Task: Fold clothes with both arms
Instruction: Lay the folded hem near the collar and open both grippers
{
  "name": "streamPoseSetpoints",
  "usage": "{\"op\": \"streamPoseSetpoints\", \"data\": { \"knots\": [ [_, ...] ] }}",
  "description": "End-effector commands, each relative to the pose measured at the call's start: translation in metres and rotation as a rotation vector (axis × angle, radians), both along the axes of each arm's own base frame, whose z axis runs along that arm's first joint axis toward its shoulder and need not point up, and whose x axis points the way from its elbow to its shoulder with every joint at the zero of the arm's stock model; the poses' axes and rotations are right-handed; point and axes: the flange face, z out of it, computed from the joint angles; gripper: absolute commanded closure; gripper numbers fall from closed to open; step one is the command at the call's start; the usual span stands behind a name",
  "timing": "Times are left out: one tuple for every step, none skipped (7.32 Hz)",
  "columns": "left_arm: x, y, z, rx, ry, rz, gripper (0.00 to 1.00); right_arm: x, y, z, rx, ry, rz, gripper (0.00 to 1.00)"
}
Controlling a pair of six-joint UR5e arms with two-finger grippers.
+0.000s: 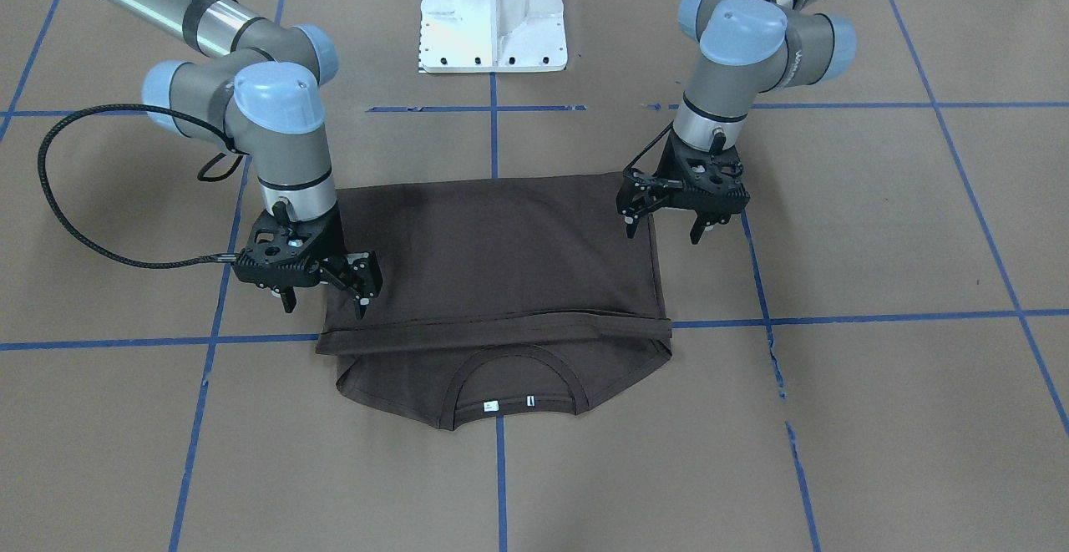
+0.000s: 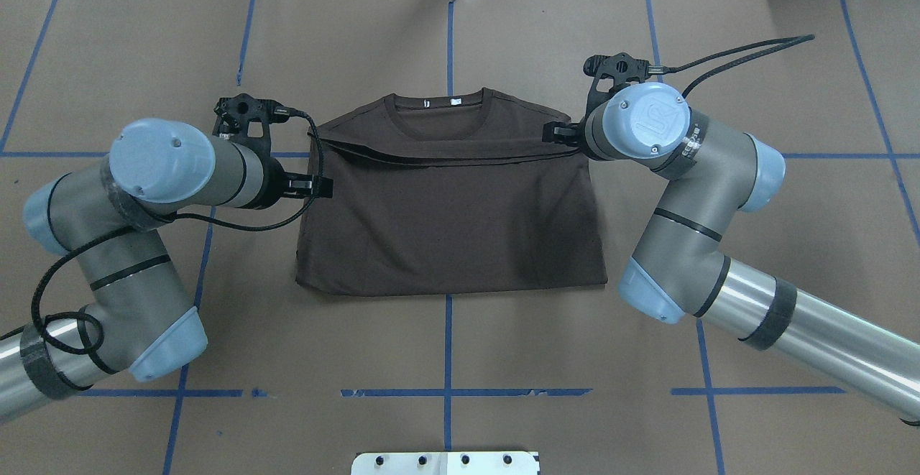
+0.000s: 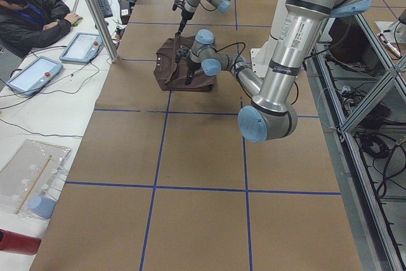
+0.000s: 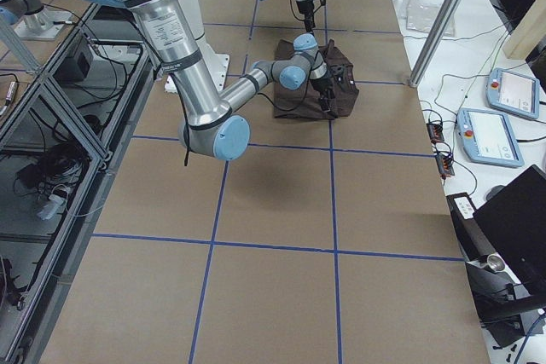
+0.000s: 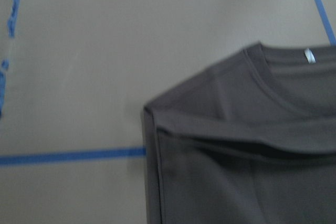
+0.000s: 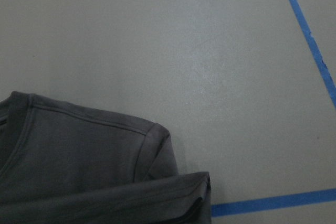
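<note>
The dark brown T-shirt [image 1: 501,260] [image 2: 445,231] lies flat on the brown paper. Its lower half is folded up, and that edge stops just short of the collar [image 1: 514,368] with its white labels [image 1: 490,406]. My left gripper [image 1: 661,237] hangs open at the shirt's side edge, one finger over the cloth and one over the paper, holding nothing. My right gripper [image 1: 326,311] is open the same way at the opposite side edge, close to the fold's upper edge. The left wrist view shows one shoulder corner of the shirt [image 5: 252,156], and the right wrist view shows the other [image 6: 79,156].
The white pedestal base [image 1: 493,17] stands behind the shirt on the robot's side. Blue tape lines [image 1: 501,485] grid the paper. A seated person [image 3: 32,11] and teach pendants [image 3: 79,47] are at a side desk beyond the table's far edge.
</note>
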Motion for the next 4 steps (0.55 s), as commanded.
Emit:
{"op": "streamPoseSetpoints", "data": {
  "knots": [
    [0.036,0.07,0.021,-0.102,0.019,0.042,0.0,0.022,0.019,-0.017,0.016,-0.049,-0.04,0.0],
    [0.048,0.085,0.019,-0.112,0.024,0.029,0.09,0.021,0.019,-0.018,0.017,-0.05,-0.042,0.0],
    [0.053,0.095,0.017,-0.127,0.033,0.033,0.38,0.021,0.019,-0.018,0.017,-0.05,-0.042,0.0],
    [0.054,0.096,0.017,-0.127,0.033,0.037,0.78,0.02,0.02,-0.018,0.017,-0.05,-0.043,0.0]
  ]
}}
